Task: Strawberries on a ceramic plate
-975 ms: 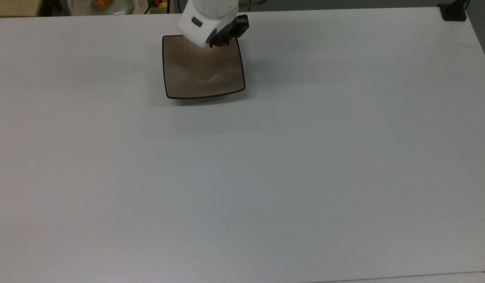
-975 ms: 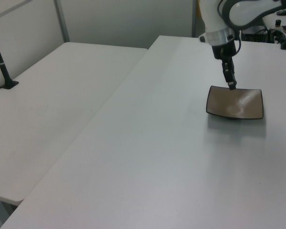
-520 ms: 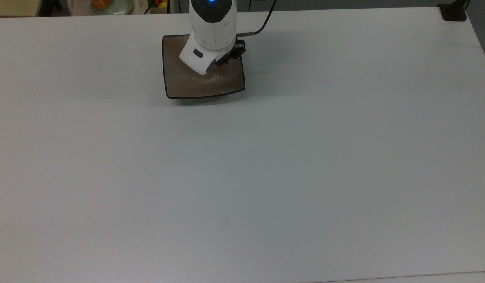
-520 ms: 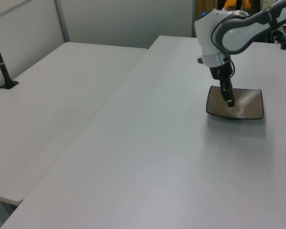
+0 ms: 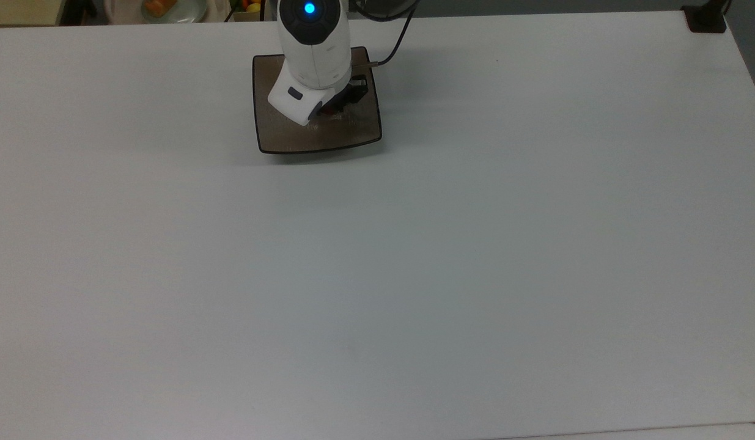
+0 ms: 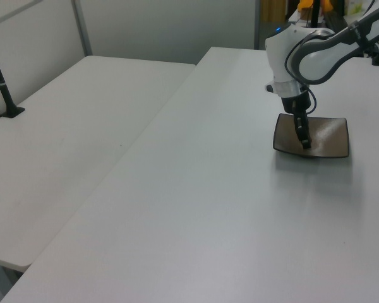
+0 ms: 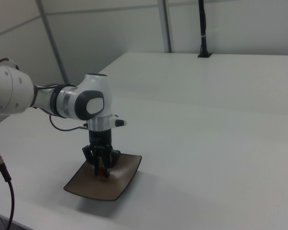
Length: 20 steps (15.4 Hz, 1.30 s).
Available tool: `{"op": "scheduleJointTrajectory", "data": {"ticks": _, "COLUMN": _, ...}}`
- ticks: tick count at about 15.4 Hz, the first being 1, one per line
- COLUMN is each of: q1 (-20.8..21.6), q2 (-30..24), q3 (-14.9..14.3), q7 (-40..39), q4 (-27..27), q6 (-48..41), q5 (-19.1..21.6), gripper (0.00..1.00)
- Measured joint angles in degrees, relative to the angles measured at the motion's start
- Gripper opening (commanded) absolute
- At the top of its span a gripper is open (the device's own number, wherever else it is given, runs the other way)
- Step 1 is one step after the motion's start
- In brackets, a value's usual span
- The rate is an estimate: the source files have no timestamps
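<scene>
The gripper [image 7: 102, 171] stands low over the middle of the plate [image 7: 125, 179], its fingers closed around the strawberry [image 7: 103, 173], which shows as a red spot between the tips, just above or touching the glaze. This looks like the placing step. What remains, I judge, is to open the fingers and lift straight up so the berry stays put.

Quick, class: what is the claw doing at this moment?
Claw: closed on the strawberry, low over the ceramic plate.
</scene>
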Motion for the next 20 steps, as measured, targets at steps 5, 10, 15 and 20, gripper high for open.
{"op": "scheduleJointTrajectory", "data": {"ticks": 5, "q1": -0.4, "q2": -0.5, "q3": -1.0, "q7": -0.5, "q4": 0.1, "q6": 0.0, "q5": 0.0, "gripper": 1.00}}
{"op": "scheduleJointTrajectory", "data": {"ticks": 10, "q1": -0.4, "q2": -3.0, "q3": -1.0, "q7": -0.5, "q4": 3.8, "q6": -4.0, "q5": 0.0, "gripper": 1.00}}
{"op": "scheduleJointTrajectory", "data": {"ticks": 15, "q1": -0.4, "q2": -6.7, "q3": -1.0, "q7": -0.5, "q4": 16.0, "q6": -17.2, "q5": 0.0, "gripper": 1.00}}
{"op": "scheduleJointTrajectory", "data": {"ticks": 20, "q1": -0.5, "q2": -9.5, "q3": -1.2, "q7": -0.3, "q4": 26.5, "q6": -25.8, "q5": 0.1, "gripper": 1.00}}
